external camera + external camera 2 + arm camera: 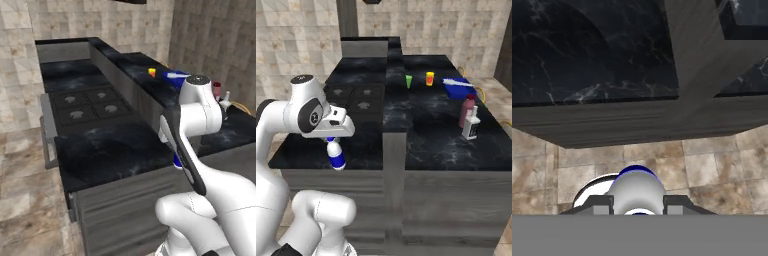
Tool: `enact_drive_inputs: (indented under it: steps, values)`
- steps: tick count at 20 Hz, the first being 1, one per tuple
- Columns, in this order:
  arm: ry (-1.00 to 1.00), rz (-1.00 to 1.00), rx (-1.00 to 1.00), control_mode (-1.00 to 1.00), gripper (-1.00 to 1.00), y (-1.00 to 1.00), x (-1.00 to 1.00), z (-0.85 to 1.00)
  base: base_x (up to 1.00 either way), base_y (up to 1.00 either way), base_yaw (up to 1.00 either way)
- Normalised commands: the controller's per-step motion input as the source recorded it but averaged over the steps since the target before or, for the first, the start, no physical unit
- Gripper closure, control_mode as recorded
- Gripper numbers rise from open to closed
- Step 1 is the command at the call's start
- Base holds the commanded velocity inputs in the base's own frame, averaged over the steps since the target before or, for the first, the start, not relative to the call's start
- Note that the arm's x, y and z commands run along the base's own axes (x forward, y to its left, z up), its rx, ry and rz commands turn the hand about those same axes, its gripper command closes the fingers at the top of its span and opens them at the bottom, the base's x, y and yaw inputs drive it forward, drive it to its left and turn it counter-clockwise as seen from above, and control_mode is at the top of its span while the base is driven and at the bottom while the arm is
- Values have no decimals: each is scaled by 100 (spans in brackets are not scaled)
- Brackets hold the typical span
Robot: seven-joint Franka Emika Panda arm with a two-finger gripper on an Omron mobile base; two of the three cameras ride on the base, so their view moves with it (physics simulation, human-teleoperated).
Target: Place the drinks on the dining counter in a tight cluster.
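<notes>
My gripper (332, 143) is shut on the small white bottle with the blue label (336, 156), which hangs below the hand at the near edge of the stove-side counter. In the hand view the bottle (637, 186) sits between the two fingertips of the gripper (639, 205), with tiled floor beneath it and the counter edge ahead. A sliver of its blue label (177, 161) peeks out behind my forearm. On the dining counter (431, 135) stand the tall maroon-pink bottle (468, 110) and, touching it, the square clear bottle (471, 128), near the counter's right edge.
A small green cup (408, 81), a yellow-orange cup (429, 78) and a blue dish (458, 86) sit farther back on the dining counter. Stove burners (356, 97) lie left of it. A raised grey panel divides the two counters.
</notes>
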Motion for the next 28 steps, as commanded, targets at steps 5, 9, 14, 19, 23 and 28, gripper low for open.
enact_drive_inputs:
  steps: [5,9,14,19,23,28]
  values:
    - [0,0,0,100,100,0,0,0,-14,-100,-2]
    - [0,0,0,100,100,0,0,0,8,-100,0]
    - [0,0,0,100,100,0,0,0,56,-100,-10]
    - [0,0,0,100,100,0,0,0,75,-77,-14]
    - [0,0,0,100,100,0,0,0,54,-17,-5]
    - [0,0,0,100,100,0,0,0,30,-3,-3]
